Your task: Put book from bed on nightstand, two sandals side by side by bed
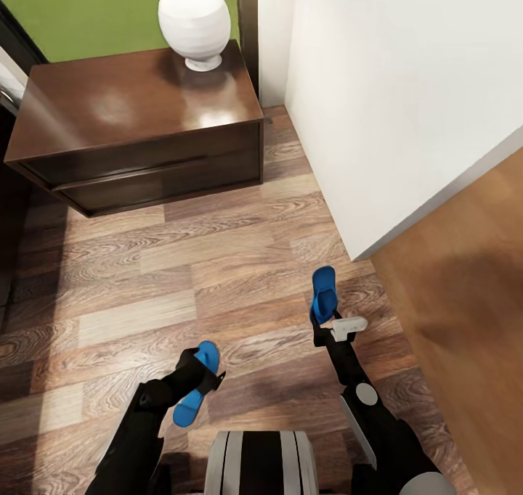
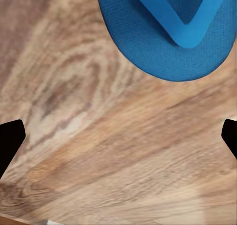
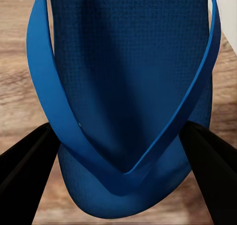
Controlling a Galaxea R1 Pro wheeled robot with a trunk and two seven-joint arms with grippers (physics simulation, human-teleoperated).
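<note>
Blue sandals (image 1: 324, 292) (image 1: 195, 393), two, one nightstand (image 1: 138, 125)

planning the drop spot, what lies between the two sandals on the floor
Only bare wood-plank floor lies between the left-arm sandal and the right-arm sandal, as the head view shows. Nothing else sits in that stretch.

The head view looks steeply down from above over the plank floor (image 1: 218, 263) toward the nightstand (image 1: 138, 139); both wrist views face that same floor from very near.
</note>
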